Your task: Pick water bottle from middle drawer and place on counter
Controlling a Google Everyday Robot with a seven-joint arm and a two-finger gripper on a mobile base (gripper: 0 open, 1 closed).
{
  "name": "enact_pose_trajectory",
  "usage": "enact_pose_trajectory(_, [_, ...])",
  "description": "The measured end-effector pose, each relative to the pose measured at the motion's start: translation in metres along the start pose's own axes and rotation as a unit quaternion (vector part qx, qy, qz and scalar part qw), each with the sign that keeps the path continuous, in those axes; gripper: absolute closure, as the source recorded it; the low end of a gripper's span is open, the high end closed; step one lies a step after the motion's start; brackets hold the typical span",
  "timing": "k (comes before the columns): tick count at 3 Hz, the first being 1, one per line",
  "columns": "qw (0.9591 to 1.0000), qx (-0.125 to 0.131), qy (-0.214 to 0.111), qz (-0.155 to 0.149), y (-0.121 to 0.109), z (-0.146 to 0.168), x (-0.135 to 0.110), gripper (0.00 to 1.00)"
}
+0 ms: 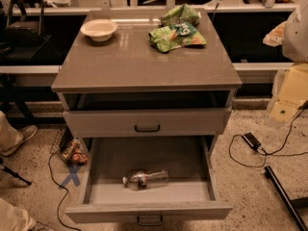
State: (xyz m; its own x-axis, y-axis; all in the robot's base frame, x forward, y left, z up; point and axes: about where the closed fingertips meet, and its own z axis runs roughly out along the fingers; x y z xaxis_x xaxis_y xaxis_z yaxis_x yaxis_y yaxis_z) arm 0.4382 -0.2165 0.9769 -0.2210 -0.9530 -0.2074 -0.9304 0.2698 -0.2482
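Clear plastic water bottle (146,178) is lying sideways, probably light and slick; you should be taking its middle, your gripper (294,32) hanging far right, fully open.

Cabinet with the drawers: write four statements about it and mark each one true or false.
1. The water bottle lies on its side in the open middle drawer. True.
2. The bowl sits in the drawer beside the bottle. False: it stands on the counter, back left.
3. The green snack bags lie on the counter. True.
4. The gripper is down in the drawer at the bottle. False: it is at the right edge of the view, well apart from the bottle.
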Motion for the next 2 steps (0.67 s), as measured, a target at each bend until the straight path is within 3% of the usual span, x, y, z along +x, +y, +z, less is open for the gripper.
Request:
enact_pose_trajectory(1, [1.0000, 0.002, 0.000, -0.001, 0.000, 0.000, 0.000, 0.00])
enact_pose_trajectory(2, [0.9996, -0.022, -0.013, -0.013, 0.011, 0.037, 0.001, 0.00])
